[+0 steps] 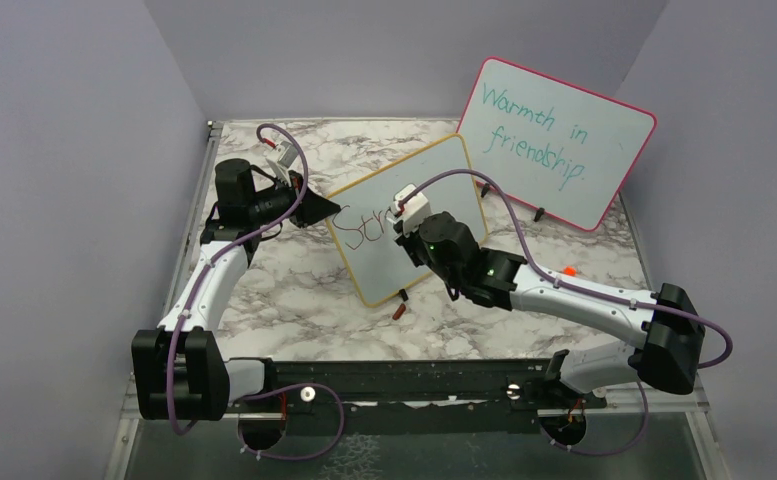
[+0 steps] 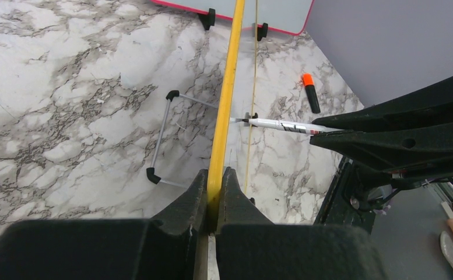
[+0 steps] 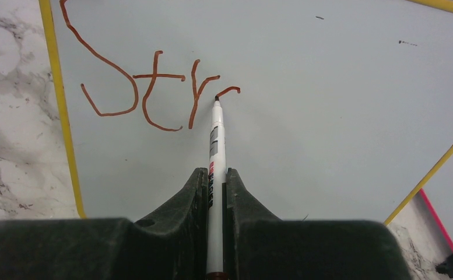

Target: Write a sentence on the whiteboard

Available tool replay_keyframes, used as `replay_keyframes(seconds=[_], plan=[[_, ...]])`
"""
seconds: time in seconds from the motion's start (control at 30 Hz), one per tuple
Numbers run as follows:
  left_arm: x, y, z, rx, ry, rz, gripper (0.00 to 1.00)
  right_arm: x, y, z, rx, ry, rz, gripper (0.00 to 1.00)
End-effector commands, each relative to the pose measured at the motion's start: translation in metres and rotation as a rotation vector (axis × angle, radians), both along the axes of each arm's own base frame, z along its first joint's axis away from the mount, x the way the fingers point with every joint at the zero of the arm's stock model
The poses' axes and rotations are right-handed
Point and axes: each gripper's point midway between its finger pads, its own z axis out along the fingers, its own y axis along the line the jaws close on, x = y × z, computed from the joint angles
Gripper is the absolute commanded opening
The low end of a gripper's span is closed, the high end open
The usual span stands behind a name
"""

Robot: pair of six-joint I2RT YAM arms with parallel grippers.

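Board: the whiteboard (image 1: 379, 268) stands in the middle of the table (image 1: 294, 290), my left gripper (image 2: 214, 178) pinched on its yellow edge | Pen: my right gripper (image 3: 215, 181) squeezes the marker (image 3: 216, 131), tip touching the board | Done: the sentence (image 3: 148, 93) shows only "Str" and one small new stroke | Left: nearly all the words.

A white marker (image 3: 216, 146) is clamped between the black fingers of the right gripper (image 3: 215, 178), and its dark tip is pressed against the whiteboard (image 3: 340, 116). The sentence (image 3: 148, 90) is seen in red-brown strokes as "Str", with a short curved stroke at the tip. The yellow frame (image 3: 63, 116) is bordered on the left by the marbled table (image 3: 8, 128). A pink-framed board (image 3: 439, 223) is glimpsed at lower right.
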Motion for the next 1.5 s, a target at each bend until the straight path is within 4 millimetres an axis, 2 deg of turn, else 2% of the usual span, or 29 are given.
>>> replay_keyframes(seconds=[0.0,0.3,0.7,1.0,1.47], plan=[[0.011,0.011,-0.034,0.111,0.025,0.069,0.0,-0.008,-0.001,-0.021,-0.048,0.071,0.031,0.01],[0.011,0.011,-0.035,0.112,0.027,0.069,0.0,-0.012,-0.011,-0.034,-0.091,0.099,0.018,0.01],[0.011,0.011,-0.036,0.112,0.032,0.068,0.0,-0.014,-0.02,-0.038,-0.124,0.104,0.003,0.01],[0.01,0.011,-0.035,0.111,0.029,0.068,0.0,-0.008,-0.03,-0.035,-0.14,0.074,-0.049,0.01],[0.01,0.011,-0.035,0.113,0.027,0.069,0.0,0.0,-0.034,-0.025,-0.103,0.031,-0.102,0.01]])
